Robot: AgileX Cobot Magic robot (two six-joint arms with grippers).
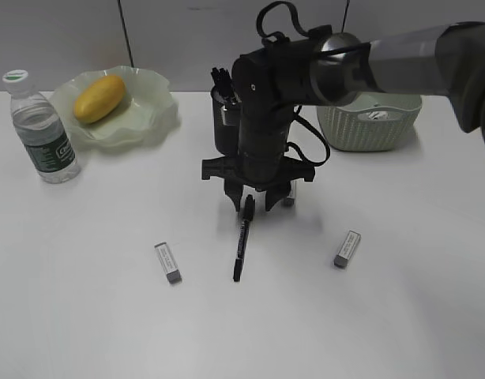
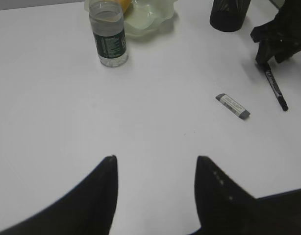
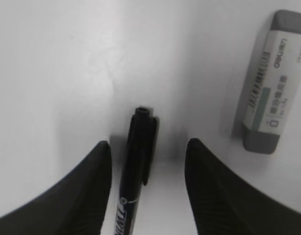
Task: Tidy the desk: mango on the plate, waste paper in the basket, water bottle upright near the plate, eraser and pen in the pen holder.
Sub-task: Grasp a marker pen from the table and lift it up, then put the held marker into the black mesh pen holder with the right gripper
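On the white desk the right gripper stands low at the centre, its 2 fingers spread on either side of the cap end of the black pen, with a gap on both sides; the pen lies flat and I cannot tell that the fingers touch it. In the exterior view the pen runs from the gripper toward 6 o'clock. 1 eraser lies at 9 o'clock of the pen's lower end, and another eraser lies at 3 o'clock of it, both apart from the pen. In the right wrist view an eraser lies at 2 o'clock of the pen's cap. The mango rests on the plate at the far left, and the water bottle stands upright just beside the plate, at its 8 o'clock. The pen holder stands directly behind the right arm, partly hidden. The basket sits at the far right with something white inside, too small to name. The left gripper hovers above bare desk with its fingers spread and nothing between them.
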